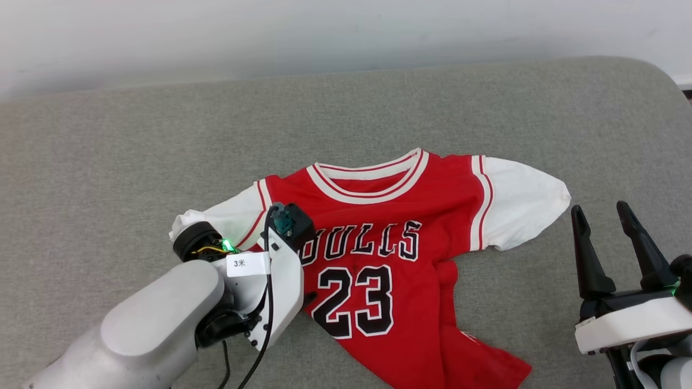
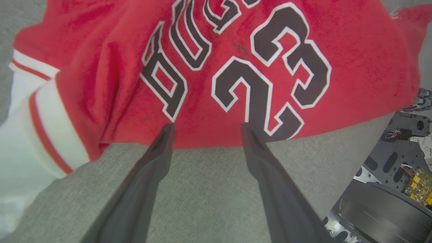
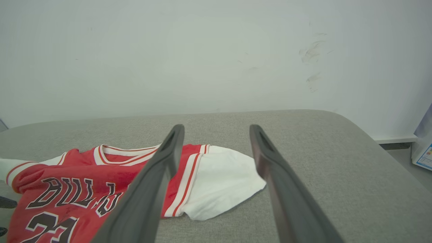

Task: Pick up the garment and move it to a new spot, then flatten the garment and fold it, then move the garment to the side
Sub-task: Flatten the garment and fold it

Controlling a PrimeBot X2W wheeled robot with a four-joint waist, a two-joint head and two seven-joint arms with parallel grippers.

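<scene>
Lying print-up on the grey cushion [image 1: 378,108], the garment [image 1: 389,213]; left jaws and right jaws spread wide, empty.

the garment [image 1: 443,216], a red jersey with white sleeves, striped trim and black "bulls" and "23" lettering, is laid front up on the grey padded surface [image 1: 378,108]. its lower part is rumpled and skewed. its near edge is below the tips of the left jaws and is kept well apart from the right jaws.

red-and-white garment [image 1: 432,216], black lettering, grey surface [image 1: 162,135]
</scene>
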